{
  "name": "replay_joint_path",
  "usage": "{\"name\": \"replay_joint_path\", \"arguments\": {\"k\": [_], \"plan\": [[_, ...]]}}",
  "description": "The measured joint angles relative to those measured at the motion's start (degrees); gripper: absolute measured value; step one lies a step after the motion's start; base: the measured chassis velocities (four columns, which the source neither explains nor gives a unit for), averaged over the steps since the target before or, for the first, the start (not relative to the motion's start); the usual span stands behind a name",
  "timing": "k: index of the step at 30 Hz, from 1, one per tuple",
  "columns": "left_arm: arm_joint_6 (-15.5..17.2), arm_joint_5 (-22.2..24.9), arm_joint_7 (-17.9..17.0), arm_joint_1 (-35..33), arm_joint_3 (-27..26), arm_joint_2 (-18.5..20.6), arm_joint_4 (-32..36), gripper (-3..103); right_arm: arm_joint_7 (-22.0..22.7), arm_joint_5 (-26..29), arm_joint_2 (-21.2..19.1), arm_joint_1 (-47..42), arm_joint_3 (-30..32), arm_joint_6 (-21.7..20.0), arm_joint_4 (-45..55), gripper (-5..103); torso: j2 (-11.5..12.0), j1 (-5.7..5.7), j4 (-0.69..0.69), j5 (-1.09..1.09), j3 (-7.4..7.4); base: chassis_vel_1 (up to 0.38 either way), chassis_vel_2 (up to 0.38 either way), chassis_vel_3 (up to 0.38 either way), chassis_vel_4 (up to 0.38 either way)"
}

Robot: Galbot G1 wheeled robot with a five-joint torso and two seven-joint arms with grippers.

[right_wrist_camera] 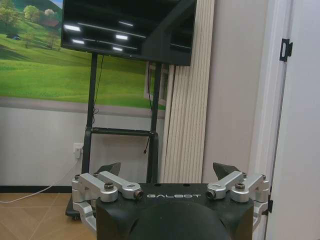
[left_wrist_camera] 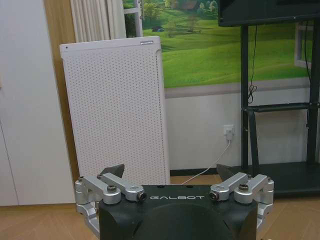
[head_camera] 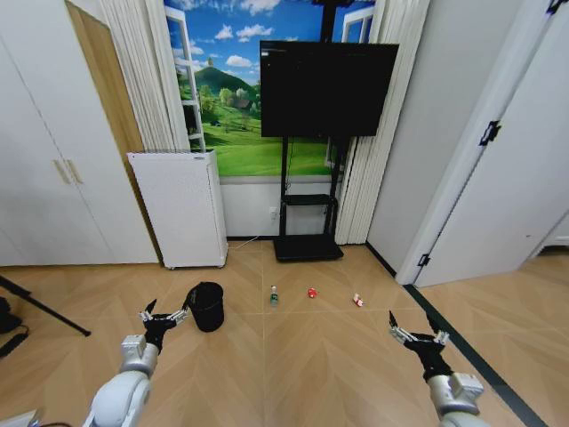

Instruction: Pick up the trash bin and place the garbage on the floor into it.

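One small black round mesh trash bin (head_camera: 206,306) stands upright; three litter pieces lie to its right: bottle (head_camera: 274,295), can (head_camera: 312,292), wrapper (head_camera: 357,301). The left gripper (head_camera: 163,316) and right gripper (head_camera: 416,336) are both spread apart.

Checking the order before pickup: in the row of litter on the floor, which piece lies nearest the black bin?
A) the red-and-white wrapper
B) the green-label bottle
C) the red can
B: in the head view the bottle lies just right of the bin, with the can and the wrapper farther along.
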State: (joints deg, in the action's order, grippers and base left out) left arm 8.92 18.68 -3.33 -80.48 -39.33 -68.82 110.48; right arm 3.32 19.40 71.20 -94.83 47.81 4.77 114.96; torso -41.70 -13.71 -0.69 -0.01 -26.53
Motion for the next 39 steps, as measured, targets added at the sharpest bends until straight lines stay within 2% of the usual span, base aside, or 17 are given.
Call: {"name": "replay_joint_path", "arguments": {"k": [4,21,25,31,39], "plan": [[-0.09,-0.04,0.0,-0.4,-0.15,-0.15,0.2,100,-0.22,0.02,0.03,-0.28,0.02,0.09,0.28,100,0.0,0.0,0.04,0.0,0.0,-0.174,0.17,0.177,-0.195],[-0.26,-0.15,0.03,-0.46,-0.37,-0.32,0.05,100,-0.61,0.02,0.13,-0.31,-0.05,0.49,0.36,100,0.0,0.01,0.0,0.0,0.01,-0.196,0.186,0.186,-0.191],[-0.26,-0.16,0.03,-0.17,-0.29,-0.39,-0.27,100,-0.63,0.06,-0.04,0.07,-0.29,0.38,0.04,100,0.0,0.01,0.04,0.01,0.0,-0.184,0.182,0.178,-0.191],[-0.26,-0.16,0.06,0.03,-0.22,-0.4,-0.53,100,-0.74,0.08,-0.06,0.25,-0.49,0.29,-0.22,100,0.0,0.01,0.0,0.01,0.0,-0.191,0.18,0.176,-0.19],[-0.27,-0.2,0.07,0.04,-0.14,-0.43,-0.65,100,-1.08,0.08,-0.05,0.3,-0.55,0.27,-0.34,100,0.0,0.0,0.04,0.02,0.0,-0.172,0.193,0.188,-0.183]]}}
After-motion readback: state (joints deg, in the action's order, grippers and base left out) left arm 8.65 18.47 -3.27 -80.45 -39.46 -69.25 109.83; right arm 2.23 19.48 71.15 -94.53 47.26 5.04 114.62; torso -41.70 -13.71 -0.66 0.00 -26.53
